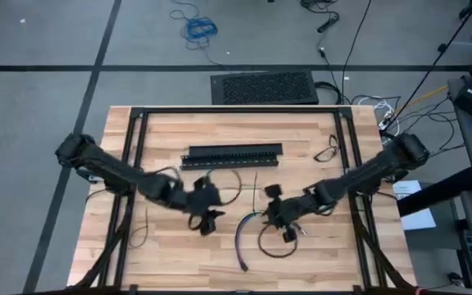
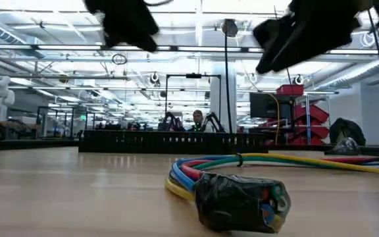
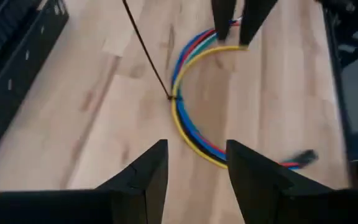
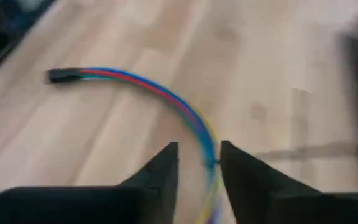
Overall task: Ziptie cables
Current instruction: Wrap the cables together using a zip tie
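The cables (image 1: 247, 235) lie in a curve on the wooden table, a multicoloured bundle with a black wrapped end (image 2: 242, 201) toward the near edge. A thin black zip tie (image 3: 148, 53) runs from the far side and meets the bundle at a small loop (image 2: 239, 159). My left gripper (image 3: 194, 165) hovers open to the left of the cables (image 3: 185, 121). My right gripper (image 4: 199, 163) hovers open over the bundle's right part (image 4: 166, 96), which shows in the gap below its fingers. In the low view both grippers (image 2: 127, 23) (image 2: 295, 33) hang well above the tabletop.
A long black slotted bar (image 1: 232, 156) lies across the table's far middle. A loose dark wire loop lies near the right rail (image 1: 328, 150). Black frame rails (image 1: 133, 147) run along both sides.
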